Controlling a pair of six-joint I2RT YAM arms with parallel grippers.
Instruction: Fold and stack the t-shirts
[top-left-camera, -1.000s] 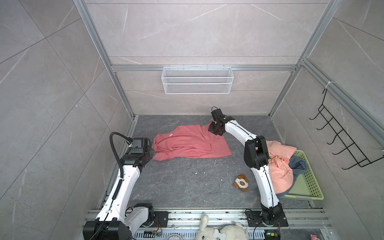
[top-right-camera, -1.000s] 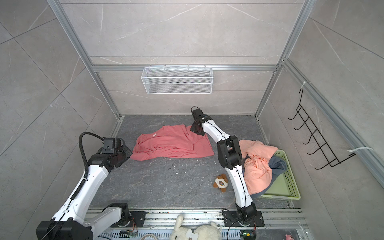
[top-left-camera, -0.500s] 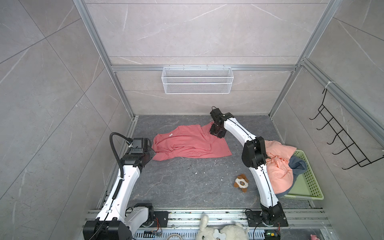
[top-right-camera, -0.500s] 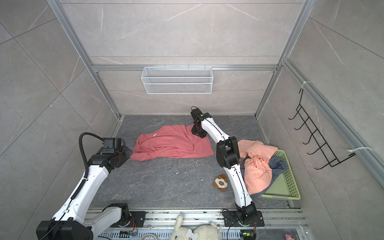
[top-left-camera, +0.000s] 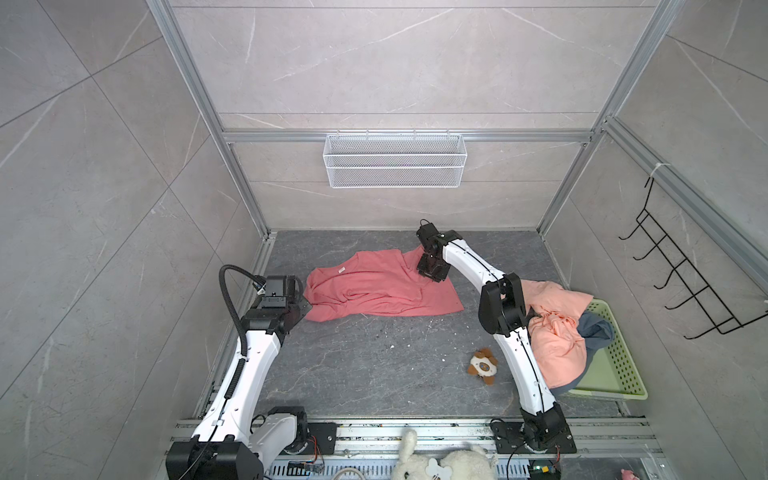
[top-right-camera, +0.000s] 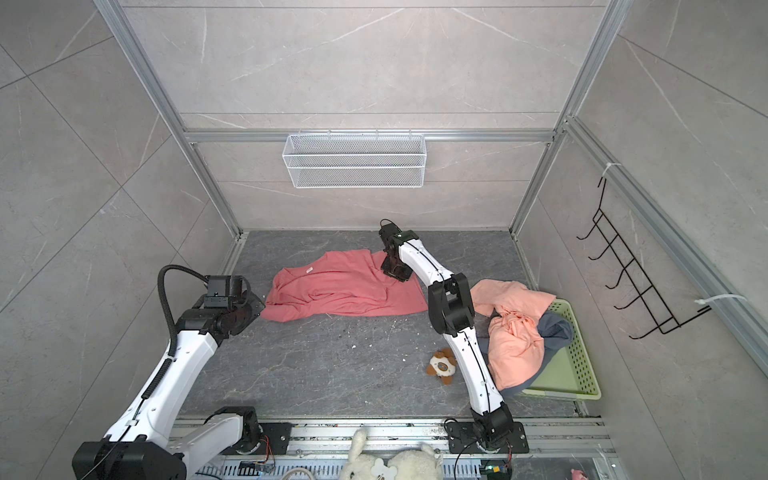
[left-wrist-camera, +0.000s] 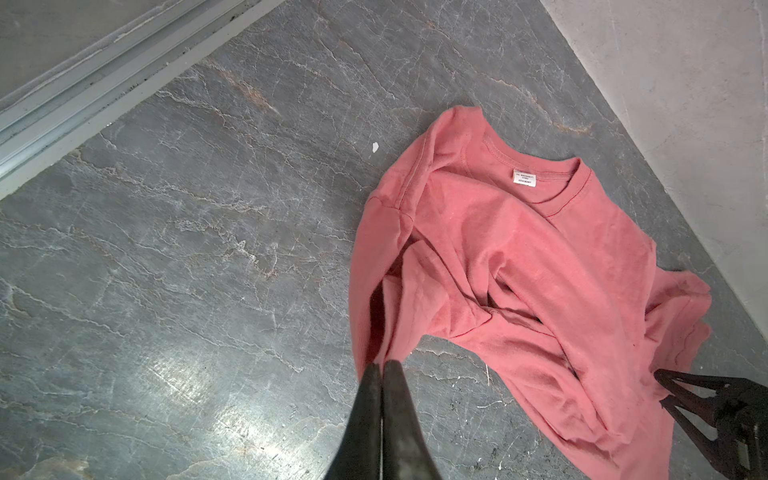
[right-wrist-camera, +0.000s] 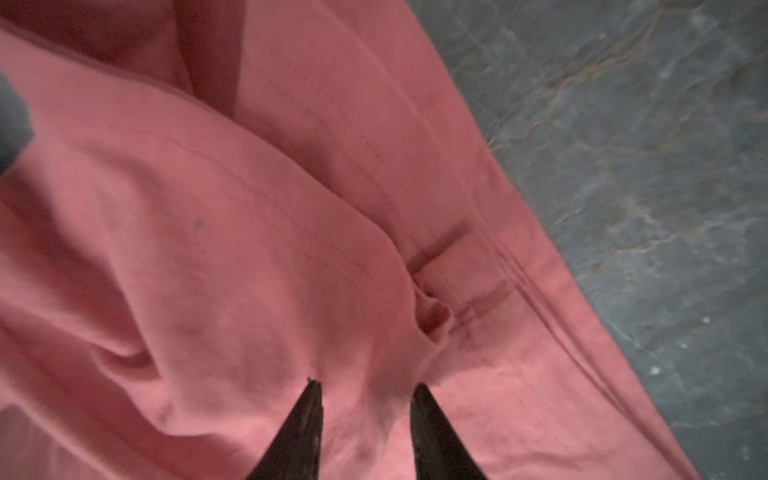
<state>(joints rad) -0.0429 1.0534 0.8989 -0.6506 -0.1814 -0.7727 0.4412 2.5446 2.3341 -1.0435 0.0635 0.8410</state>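
Observation:
A coral-red t-shirt (top-left-camera: 380, 286) (top-right-camera: 340, 286) lies crumpled on the dark floor, its collar and white label (left-wrist-camera: 524, 180) facing up. My left gripper (top-left-camera: 305, 309) (left-wrist-camera: 381, 366) is shut on the shirt's near left edge, and cloth runs out from its tips. My right gripper (top-left-camera: 432, 276) (right-wrist-camera: 365, 386) stands open, pointing down on the shirt's far right part (right-wrist-camera: 249, 232), with a ridge of cloth between its fingers. Peach t-shirts (top-left-camera: 557, 332) (top-right-camera: 515, 332) and a blue-grey one (top-left-camera: 596, 330) (top-right-camera: 555, 330) are heaped at the right.
A pale green basket (top-left-camera: 623, 374) (top-right-camera: 582, 365) holds part of the heap at the right wall. A small brown-and-white plush toy (top-left-camera: 482, 365) (top-right-camera: 442, 365) lies beside the right arm. A white wire basket (top-left-camera: 395, 160) hangs on the back wall, a black hook rack (top-left-camera: 681, 282) on the right wall.
My right gripper has opened and come down nearer onto the shirt's far right part. The left arm and its hold on the shirt have not moved.

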